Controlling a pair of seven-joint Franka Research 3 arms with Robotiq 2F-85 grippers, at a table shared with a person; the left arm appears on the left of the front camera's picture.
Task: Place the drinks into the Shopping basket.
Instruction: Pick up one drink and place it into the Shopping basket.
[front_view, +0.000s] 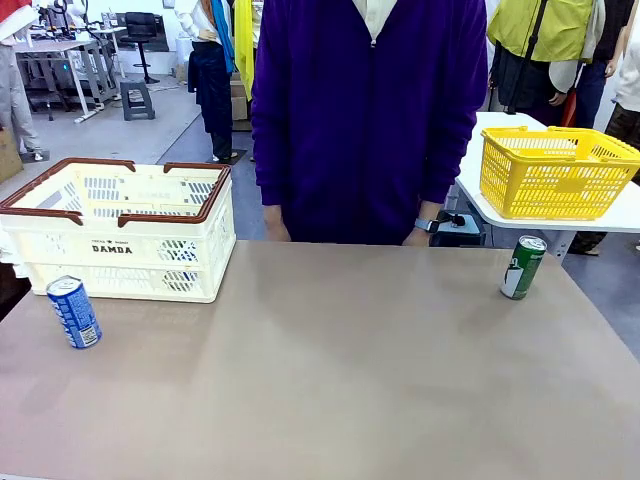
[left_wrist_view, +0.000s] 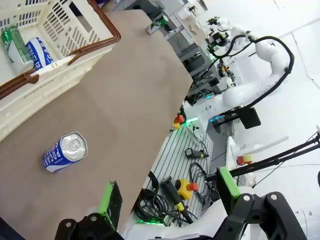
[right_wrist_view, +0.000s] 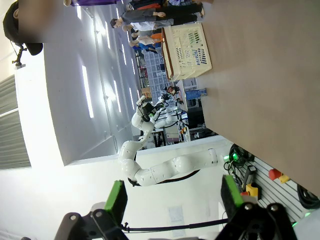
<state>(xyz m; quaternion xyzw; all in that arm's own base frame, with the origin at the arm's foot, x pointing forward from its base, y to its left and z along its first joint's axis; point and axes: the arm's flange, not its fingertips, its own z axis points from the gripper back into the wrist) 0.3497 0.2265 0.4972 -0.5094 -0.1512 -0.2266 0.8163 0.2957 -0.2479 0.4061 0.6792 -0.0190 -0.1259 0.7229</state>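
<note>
Both grippers are empty with jaws wide apart. The left gripper (left_wrist_view: 167, 196) hangs on the near side of the Shopping basket (front_view: 120, 235), and the right gripper (right_wrist_view: 174, 197) is well apart from it. The likely next pick is the blue can (front_view: 74, 312), upright on the bench (front_view: 330, 380) just beside the basket's near corner. The green can (front_view: 523, 267) stands far from the basket, toward the bench's other end. A stowed green can (left_wrist_view: 14, 41) and a stowed blue can (left_wrist_view: 42, 50) already lie inside. The cans are slim, smooth aluminium with thin walls, so they tip and dent easily. The gripper should come straight down and close its pads gently across the round body below the silver top. It then needs to lift clear of the dark brown rim. The basket's slotted plastic walls are stiff, so lower the can into the free floor space rather than dropping it.
</note>
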